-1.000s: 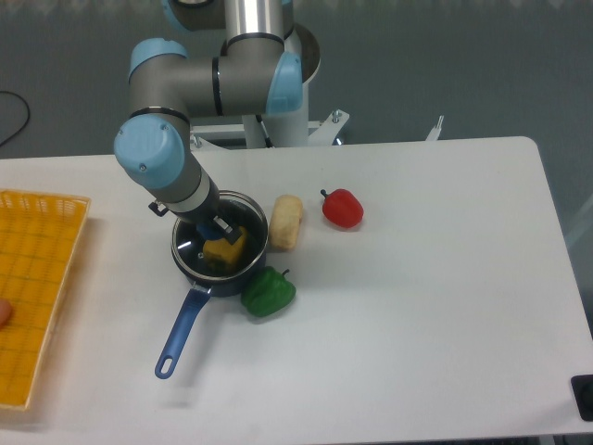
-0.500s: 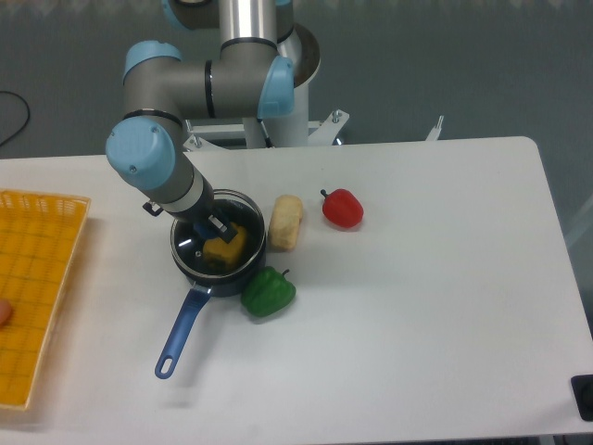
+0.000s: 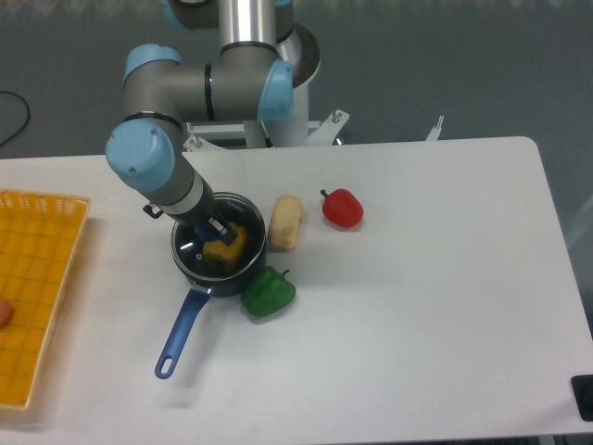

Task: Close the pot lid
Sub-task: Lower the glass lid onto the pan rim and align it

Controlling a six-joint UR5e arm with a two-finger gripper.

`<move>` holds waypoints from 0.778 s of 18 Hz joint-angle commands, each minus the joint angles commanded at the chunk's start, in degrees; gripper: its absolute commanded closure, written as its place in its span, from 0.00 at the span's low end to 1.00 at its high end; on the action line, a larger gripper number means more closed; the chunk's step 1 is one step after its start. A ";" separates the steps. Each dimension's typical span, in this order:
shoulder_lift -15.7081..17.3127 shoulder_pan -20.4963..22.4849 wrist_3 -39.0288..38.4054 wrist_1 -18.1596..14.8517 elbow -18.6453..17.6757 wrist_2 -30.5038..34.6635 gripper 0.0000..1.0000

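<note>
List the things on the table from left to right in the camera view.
Yellow tray → pot → green pepper → bread roll → red pepper.

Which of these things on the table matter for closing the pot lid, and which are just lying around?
Part of the job:
pot
lid
gripper

Lying about:
green pepper
red pepper
pale bread-like piece
yellow tray
yellow item inside the pot

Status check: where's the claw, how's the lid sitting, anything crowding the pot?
Claw down over the pot, at the lid; grip unclear. Lid at the rim, not yet fully seated. Green pepper touching the pot, bread roll close beside.
</note>
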 joint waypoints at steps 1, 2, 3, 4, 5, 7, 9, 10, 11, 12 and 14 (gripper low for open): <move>-0.17 0.00 0.00 0.35 0.00 0.09 0.48; -0.26 0.00 -0.09 0.53 0.00 0.27 0.48; -0.44 0.00 -0.35 0.62 0.00 0.27 0.48; -0.79 0.00 -1.22 0.62 0.00 0.35 0.48; -1.05 0.00 -1.93 0.79 0.09 0.36 0.48; -1.14 -0.09 -2.02 0.88 0.09 0.53 0.48; -1.23 -0.09 -2.02 0.88 0.09 1.14 0.48; -1.23 -0.17 -2.11 0.88 0.00 1.15 0.48; -1.32 -0.18 -2.11 0.88 0.00 1.23 0.48; -1.32 -0.18 -2.11 0.88 -0.09 1.50 0.41; -1.41 -0.61 -1.85 0.88 0.00 2.20 0.00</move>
